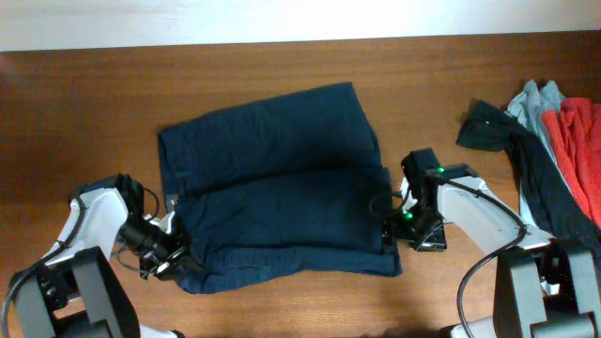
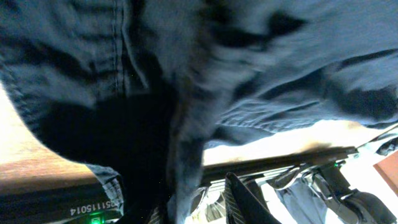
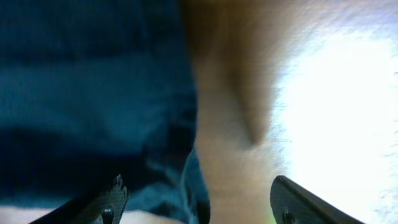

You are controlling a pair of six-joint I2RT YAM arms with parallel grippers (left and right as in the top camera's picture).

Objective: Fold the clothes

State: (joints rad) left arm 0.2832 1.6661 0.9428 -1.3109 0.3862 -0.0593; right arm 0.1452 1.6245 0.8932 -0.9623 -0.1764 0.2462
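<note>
The clothes (image 1: 272, 188) are a dark navy shorts-like garment lying flat in the middle of the table, its near half doubled over. My left gripper (image 1: 174, 252) is at the garment's near left corner. In the left wrist view the navy cloth (image 2: 249, 62) fills the upper part of the frame and a fold hangs between the fingers of the left gripper (image 2: 196, 199). The jaws are partly apart, with a gap beside one finger. My right gripper (image 1: 392, 221) is at the garment's right edge. In the right wrist view the right gripper (image 3: 199, 186) stands wide open over the cloth (image 3: 93, 81) edge and bare wood.
A heap of other garments lies at the table's right end: a dark one (image 1: 507, 141), a red one (image 1: 573, 141) and a pale grey-blue one (image 1: 540, 99). The brown wooden table (image 1: 94, 94) ends at a pale wall along the far side.
</note>
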